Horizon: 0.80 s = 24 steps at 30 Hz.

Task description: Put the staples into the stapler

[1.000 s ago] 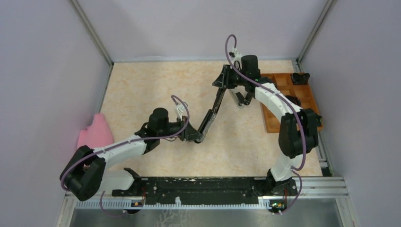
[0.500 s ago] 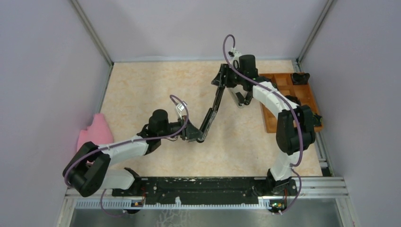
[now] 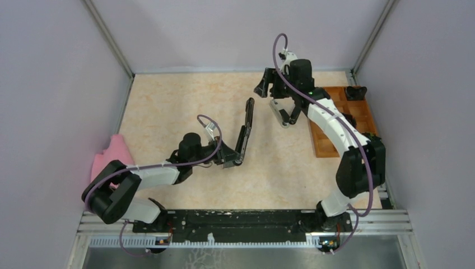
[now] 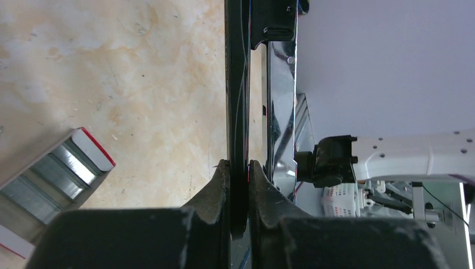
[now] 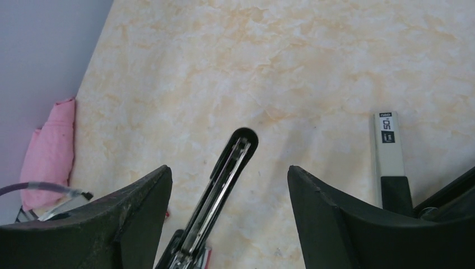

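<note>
The black stapler (image 3: 244,130) is opened out, its chrome staple channel (image 4: 280,101) showing. My left gripper (image 3: 227,157) is shut on its near end, and in the left wrist view (image 4: 238,163) both pads clamp the thin black arm (image 4: 238,84). My right gripper (image 3: 268,88) is open and empty, above and beyond the stapler's far tip. In the right wrist view (image 5: 228,169) the stapler (image 5: 238,151) lies between the spread fingers, untouched. The staples (image 4: 49,175) are silvery ridged strips inside an open red-and-white box, low left in the left wrist view.
A white-and-black bar (image 3: 279,112) lies on the table under my right arm and also shows in the right wrist view (image 5: 387,145). An orange wooden tray (image 3: 318,150) stands at the right wall. A pink cloth (image 3: 112,157) lies at the left wall.
My right gripper has let go of the stapler's far end, opened and moved up. The stapler's far tip has swung left, still held by my left gripper.
</note>
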Available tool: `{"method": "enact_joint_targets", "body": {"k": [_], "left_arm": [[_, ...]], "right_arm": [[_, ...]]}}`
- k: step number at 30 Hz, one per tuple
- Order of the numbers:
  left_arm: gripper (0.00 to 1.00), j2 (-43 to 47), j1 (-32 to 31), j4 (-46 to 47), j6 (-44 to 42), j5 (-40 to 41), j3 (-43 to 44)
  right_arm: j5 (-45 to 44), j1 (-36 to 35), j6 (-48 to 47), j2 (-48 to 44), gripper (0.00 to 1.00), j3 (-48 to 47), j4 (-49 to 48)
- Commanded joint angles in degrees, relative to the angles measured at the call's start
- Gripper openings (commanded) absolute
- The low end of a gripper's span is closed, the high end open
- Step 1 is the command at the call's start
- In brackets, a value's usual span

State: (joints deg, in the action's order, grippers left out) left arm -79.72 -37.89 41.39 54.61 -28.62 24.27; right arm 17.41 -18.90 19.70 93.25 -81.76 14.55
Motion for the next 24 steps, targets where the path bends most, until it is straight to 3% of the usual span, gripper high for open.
{"method": "enact_joint_targets", "body": {"k": [1, 13, 24], "left_arm": [[0.0, 0.45, -0.17, 5.66, 0.18, 5.77, 2.01], [0.0, -1.53, -0.21, 6.15, 2.26, 10.2, 4.17], [0.0, -2.78, -0.17, 7.55, 3.24, 10.02, 5.41]], "right_arm": [[-0.3, -2.42, 2.33, -6.65, 0.76, 3.83, 0.33], [-0.81, -9.03, 12.41, -10.1, 0.72, 14.68, -1.31], [-2.65, -13.12, 15.27, -6.01, 0.63, 15.18, -3.26]]}}
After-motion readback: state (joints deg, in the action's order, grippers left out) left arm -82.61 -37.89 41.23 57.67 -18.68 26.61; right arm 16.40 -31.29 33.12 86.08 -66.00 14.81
